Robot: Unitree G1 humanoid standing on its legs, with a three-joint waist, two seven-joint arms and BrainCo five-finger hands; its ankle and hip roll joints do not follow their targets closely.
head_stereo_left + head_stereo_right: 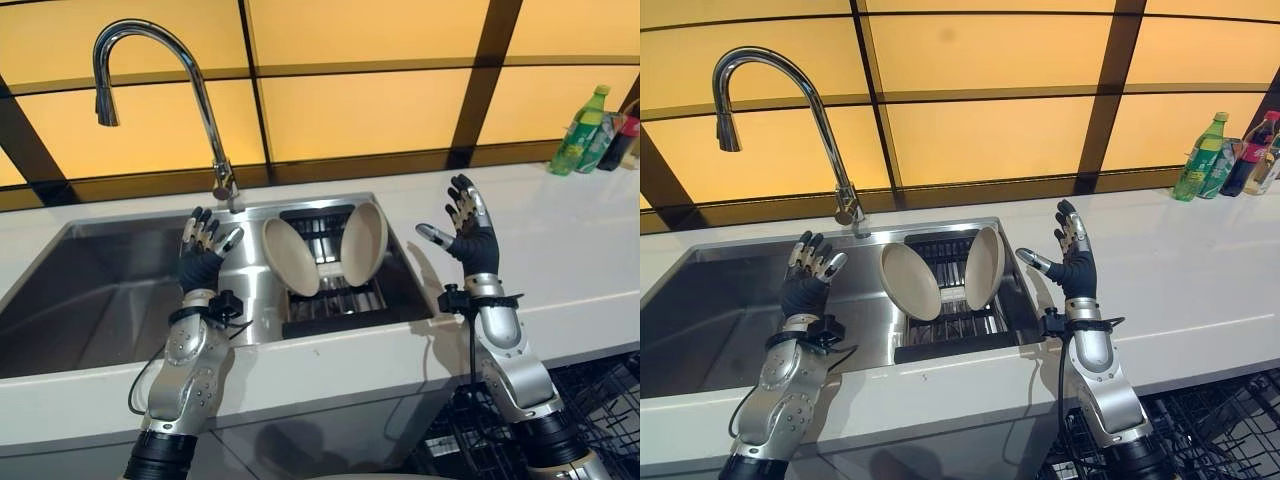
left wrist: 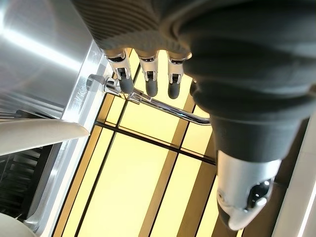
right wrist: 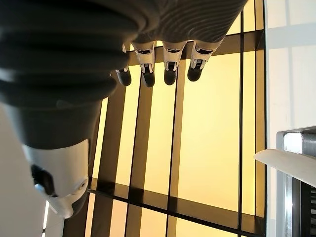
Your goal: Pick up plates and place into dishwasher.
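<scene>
Lit warmly and evenly from behind by glowing amber wall panels (image 1: pixel 350 110), framed in dark strips. Bright highlights along the curved faucet (image 1: pixel 160 60) and across the steel sink (image 1: pixel 110 290), with a strong white glare streak on the metal in the left wrist view. Soft shadows on the white counter (image 1: pixel 1200 260) beside the raised forearms. Blurred at close range on the ribbed covers in both wrist views; straight panel lines bowed near the edges.
</scene>
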